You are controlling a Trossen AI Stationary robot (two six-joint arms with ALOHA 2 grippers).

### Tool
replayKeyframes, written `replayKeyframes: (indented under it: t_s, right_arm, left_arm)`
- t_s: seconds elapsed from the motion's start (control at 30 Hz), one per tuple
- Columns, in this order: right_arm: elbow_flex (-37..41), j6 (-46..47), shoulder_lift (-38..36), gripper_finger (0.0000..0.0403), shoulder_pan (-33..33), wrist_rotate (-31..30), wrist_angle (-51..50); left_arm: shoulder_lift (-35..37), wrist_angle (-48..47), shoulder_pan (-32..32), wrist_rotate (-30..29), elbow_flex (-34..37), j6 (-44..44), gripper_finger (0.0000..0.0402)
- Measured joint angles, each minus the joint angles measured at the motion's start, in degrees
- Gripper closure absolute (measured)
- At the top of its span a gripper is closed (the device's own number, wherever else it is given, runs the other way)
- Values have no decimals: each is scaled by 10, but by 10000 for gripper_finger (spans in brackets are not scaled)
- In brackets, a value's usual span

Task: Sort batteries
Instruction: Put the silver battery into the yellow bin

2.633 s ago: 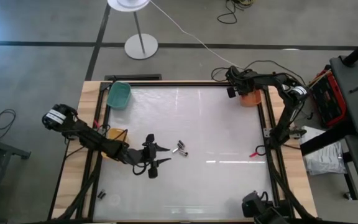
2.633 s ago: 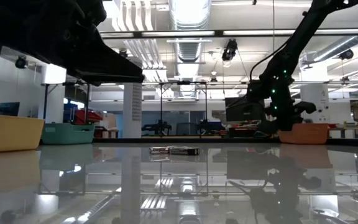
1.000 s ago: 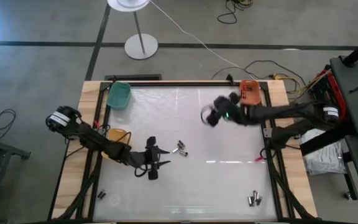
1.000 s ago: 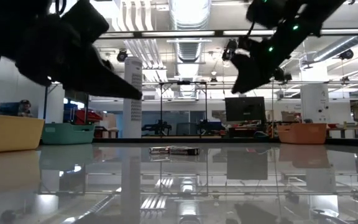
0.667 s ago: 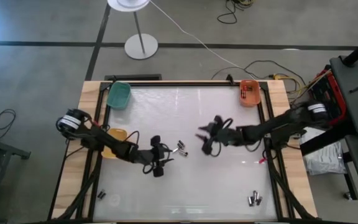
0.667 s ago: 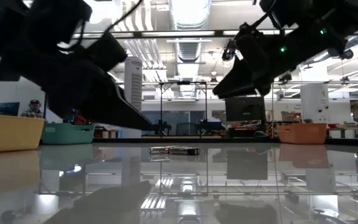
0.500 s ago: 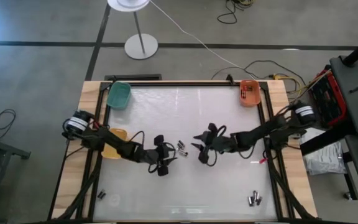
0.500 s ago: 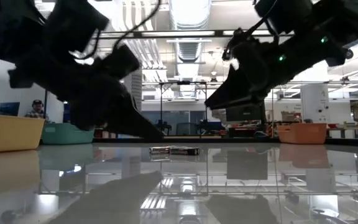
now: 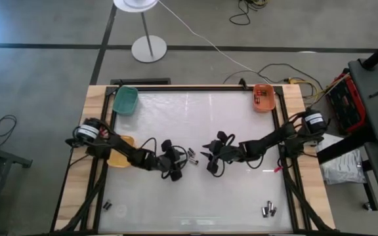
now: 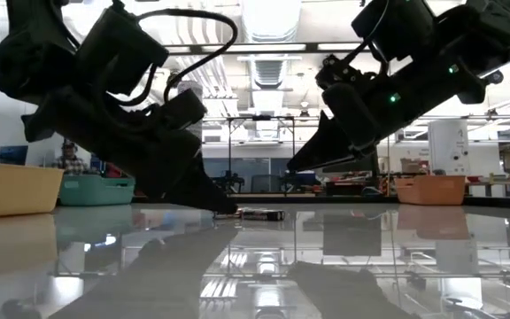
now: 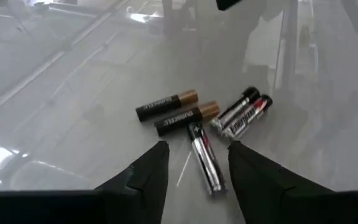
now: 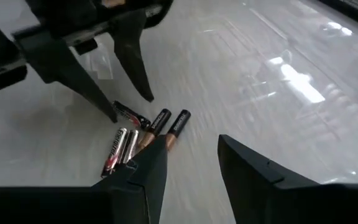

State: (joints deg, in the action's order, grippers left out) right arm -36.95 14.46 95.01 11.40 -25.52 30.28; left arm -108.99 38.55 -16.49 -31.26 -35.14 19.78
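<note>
You can make out the batteries (image 9: 190, 156) from above; both grippers crowd them mid-table. Your left wrist view shows five in a loose cluster: two black-and-copper, two silver-and-red side by side, one silver-and-black lying between the finger tips. Left gripper (image 11: 194, 154) is about a third open, tips low beside the cluster. Right gripper (image 12: 191, 149) is also about a third open, holding nothing, just beside them on the far side. Bins: green (image 9: 125, 99), yellow (image 9: 119, 150) half hidden under your left arm, orange (image 9: 262, 98).
</note>
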Motion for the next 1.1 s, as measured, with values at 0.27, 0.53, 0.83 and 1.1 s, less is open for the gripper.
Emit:
replayKeyframes:
  t_s: [0.27,0.53,0.83,1.1]
  right_arm:
    - [0,-18,-10,255,0,0,1]
    - [0,-41,-20,251,1,0,0]
    - [0,-40,-20,270,17,1,-37]
    - [0,-40,-20,280,24,1,-53]
  left_arm:
    - [-29,14,0,-10,1,44,387]
    - [-61,23,1,-13,1,94,387]
    - [-62,28,0,-4,7,66,361]
    - [-62,31,0,2,12,62,358]
